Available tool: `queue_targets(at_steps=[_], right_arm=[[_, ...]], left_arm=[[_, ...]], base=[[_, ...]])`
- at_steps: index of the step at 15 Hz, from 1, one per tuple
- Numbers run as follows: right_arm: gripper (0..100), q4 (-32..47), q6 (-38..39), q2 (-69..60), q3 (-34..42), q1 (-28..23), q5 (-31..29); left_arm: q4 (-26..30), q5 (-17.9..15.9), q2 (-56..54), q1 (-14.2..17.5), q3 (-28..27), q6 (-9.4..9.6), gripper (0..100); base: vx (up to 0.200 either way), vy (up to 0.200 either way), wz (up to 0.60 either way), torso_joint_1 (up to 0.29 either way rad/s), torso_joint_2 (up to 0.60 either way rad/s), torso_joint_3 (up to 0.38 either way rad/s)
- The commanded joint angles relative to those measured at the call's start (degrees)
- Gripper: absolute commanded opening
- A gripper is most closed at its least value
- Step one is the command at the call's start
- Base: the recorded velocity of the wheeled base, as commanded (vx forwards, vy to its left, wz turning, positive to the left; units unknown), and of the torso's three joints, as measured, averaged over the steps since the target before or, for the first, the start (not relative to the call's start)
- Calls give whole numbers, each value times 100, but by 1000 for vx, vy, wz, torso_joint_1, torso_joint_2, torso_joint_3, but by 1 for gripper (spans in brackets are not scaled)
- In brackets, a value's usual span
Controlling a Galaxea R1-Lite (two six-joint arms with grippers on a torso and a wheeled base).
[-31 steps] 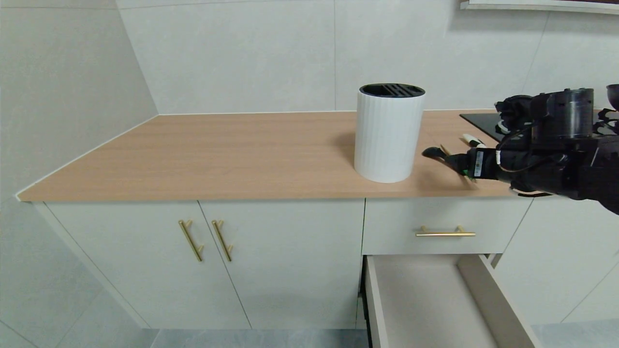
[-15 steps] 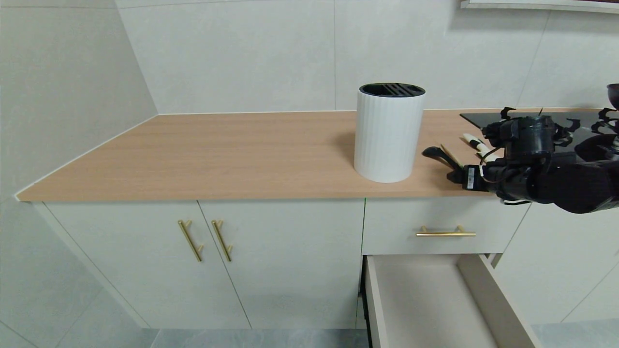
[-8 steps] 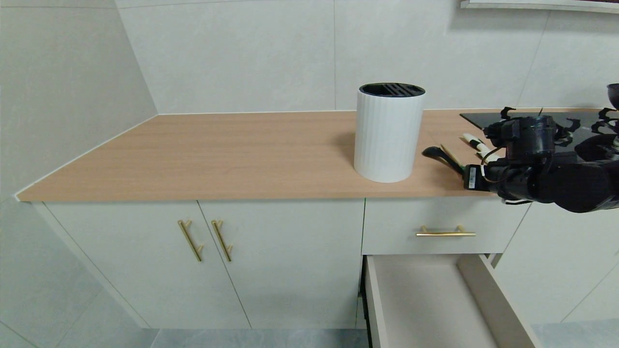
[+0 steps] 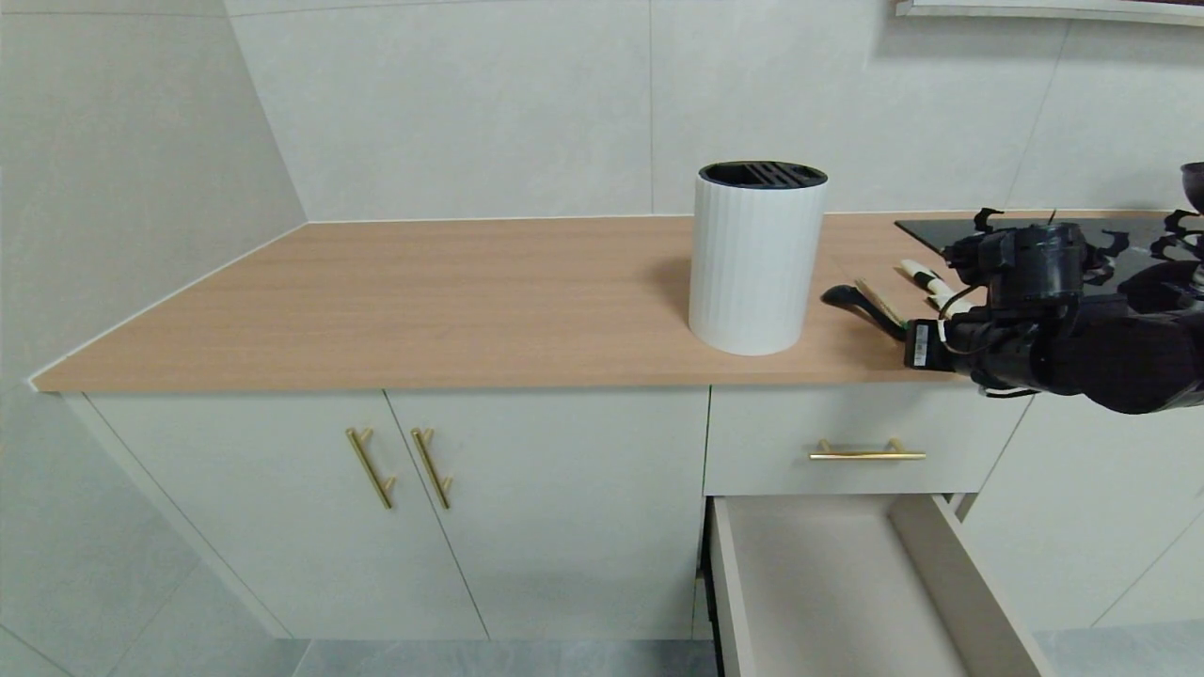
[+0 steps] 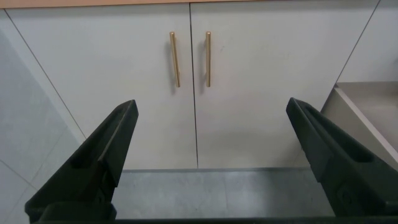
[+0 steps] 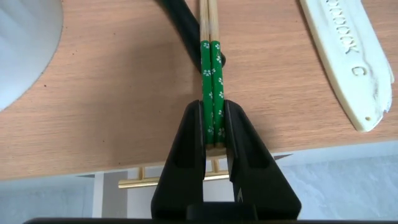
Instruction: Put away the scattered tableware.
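Near the front edge of the wooden counter (image 4: 423, 301), a tall white holder (image 4: 757, 263) stands with dark slots on top. We use it as our mark for everything else.

Just to the robot's right of the holder, near the front edge of the counter, we see the right gripper (image 6: 214, 112). Its two black fingers (image 6: 194, 134) are pressed close together on a pair of chopsticks (image 6: 210, 56). They pinch the green ends with little white flowers. The plain wooden ends point away from the gripper, toward the back of the counter. In the head view the gripper (image 4: 901, 331) sits low over the counter. We cannot tell if the chopsticks (image 4: 875, 299) are lifted or lying flat.

A black spoon (image 4: 847, 298) lies between the holder and the chopsticks. Its dark handle (image 6: 180, 25) runs under the chopsticks and touches them. Farther from the holder than the chopsticks lies a long white thing (image 6: 348, 56), apart from them. Past it, still farther from the holder, is a flat black stove top (image 4: 941, 240).

Below the holder, a drawer with a gold handle (image 4: 865, 455) is closed. Under that one, another drawer (image 4: 828, 583) is pulled out.

The left gripper (image 5: 211, 109) is down lower than the holder. Its fingers (image 5: 102, 155) are spread wide with nothing between them. It faces two cupboard doors with gold handles (image 5: 176, 59).
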Motion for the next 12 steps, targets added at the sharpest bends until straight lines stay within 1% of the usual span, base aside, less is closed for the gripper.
queue_targets(at_steps=[1,3,4,5,6,9,10,12], right_arm=[[0,58,30,-340,41,2,18],[0,295,30,-1017,323,11,71],[0,497,30,-1615,595,29,203],[0,708,30,-2098,762,29,458],[0,1033,30,-2520,832,29,686],[0,2738,30,-3689,771,55,1459],[0,3107,30,-3944,753,64,1793],[0,3573,-5,-4119,744,64,2321]], left_arm=[[-1,-1,9,2,0,4,100],[-1,8,9,2,0,-5,100],[-1,-1,9,2,0,4,100],[-1,8,9,2,0,-5,100],[-1,-1,9,2,0,4,100],[-1,-1,9,2,0,-5,100],[-1,-1,9,2,0,4,100],[-1,8,9,2,0,-5,100]], base=[[0,0,0,0,0,0],[0,0,0,0,0,0],[0,0,0,0,0,0],[0,0,0,0,0,0],[0,0,0,0,0,0],[0,0,0,0,0,0],[0,0,0,0,0,0],[0,0,0,0,0,0]])
